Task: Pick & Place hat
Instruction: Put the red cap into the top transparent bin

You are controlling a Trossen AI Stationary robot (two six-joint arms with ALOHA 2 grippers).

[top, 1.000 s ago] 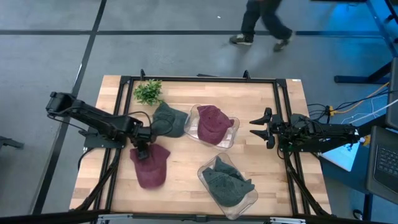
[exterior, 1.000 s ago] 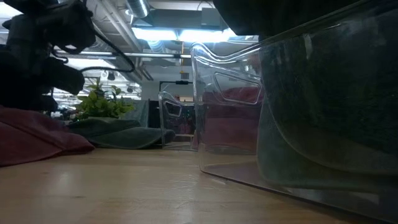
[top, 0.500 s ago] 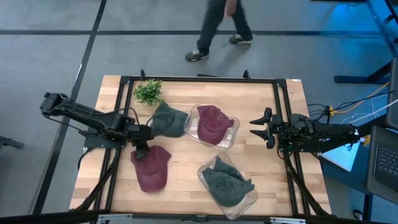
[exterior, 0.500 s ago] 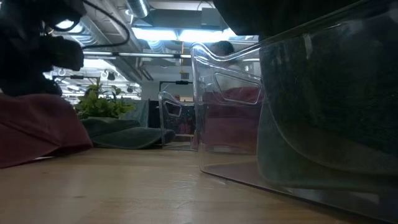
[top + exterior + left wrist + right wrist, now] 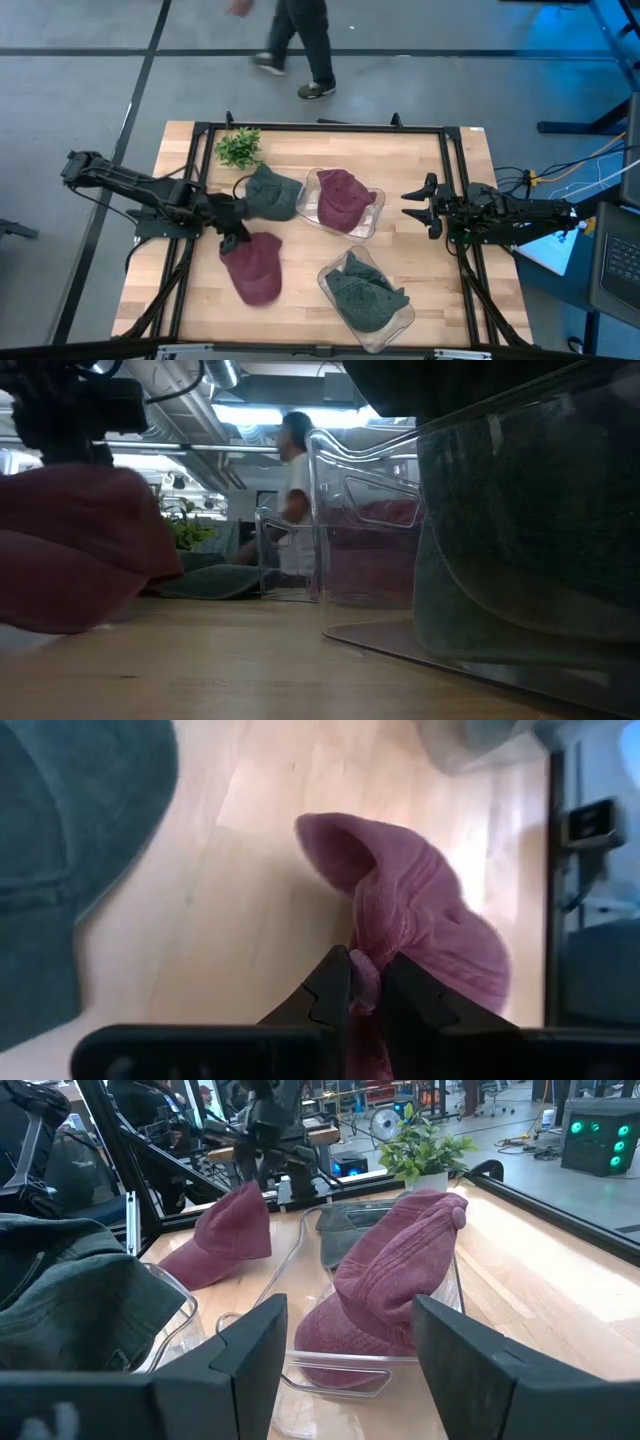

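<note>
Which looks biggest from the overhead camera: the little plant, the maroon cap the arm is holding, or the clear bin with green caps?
1. Clear bin of green caps, biggest.
2. Maroon cap pinched by the left gripper.
3. Plant, smallest.
All sit on one table, so nearness hardly skews this.

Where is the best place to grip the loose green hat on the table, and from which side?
Probably its flat brim edge, from above: the green hat lies low beside the bin, and the left hand already holds the red hat.
</note>
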